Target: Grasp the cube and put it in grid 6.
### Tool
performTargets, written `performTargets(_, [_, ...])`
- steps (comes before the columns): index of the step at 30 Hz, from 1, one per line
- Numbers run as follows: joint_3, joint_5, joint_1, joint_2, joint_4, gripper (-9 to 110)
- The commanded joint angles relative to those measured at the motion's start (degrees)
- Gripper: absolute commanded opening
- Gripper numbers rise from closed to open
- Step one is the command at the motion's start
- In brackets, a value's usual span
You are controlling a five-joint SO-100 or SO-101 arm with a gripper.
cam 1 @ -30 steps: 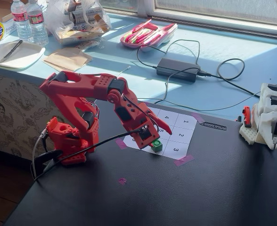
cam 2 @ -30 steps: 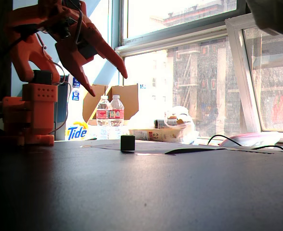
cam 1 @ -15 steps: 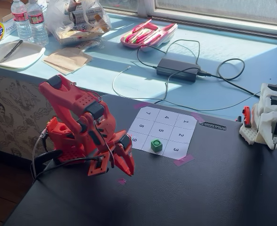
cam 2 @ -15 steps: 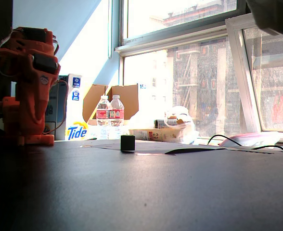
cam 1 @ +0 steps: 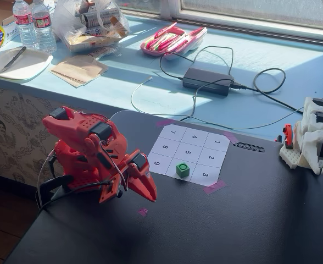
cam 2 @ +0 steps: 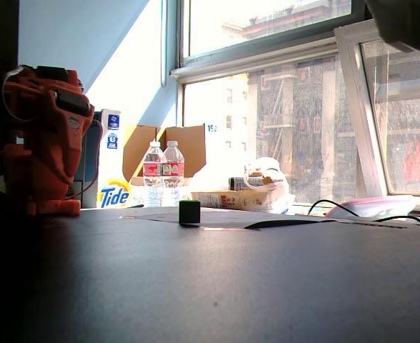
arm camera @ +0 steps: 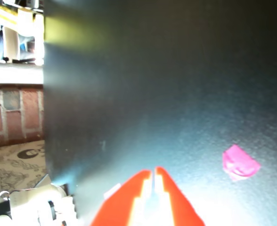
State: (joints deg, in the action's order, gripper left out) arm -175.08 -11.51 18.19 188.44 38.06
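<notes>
On the dark table (cam 1: 249, 220), seen from a fixed view, a red arm (cam 1: 87, 151) is folded low at the left, close beside the numbered paper grid (cam 1: 189, 153), which serves as the landmark. The gripper (cam 1: 149, 193) is pointed down at bare tabletop to the left of the grid; in the wrist view its two red fingers (arm camera: 169, 197) are pressed nearly together with only a thin slit between, and nothing is held. A scrap of pink tape (cam 1: 143, 211) is stuck near the tips. Further right, the cube (cam 1: 183, 169) is seen sitting upright on the grid's near row, in the middle cell between 9 and 3, which is judged to be grid 6 (cam 1: 179, 175), its digit hidden. The grid's corners are taped down, presumably to stop sliding.
</notes>
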Motion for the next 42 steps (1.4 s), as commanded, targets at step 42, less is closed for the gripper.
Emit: performTargets(42, [-4.4,-1.0,-2.2,0.6,7.7,0])
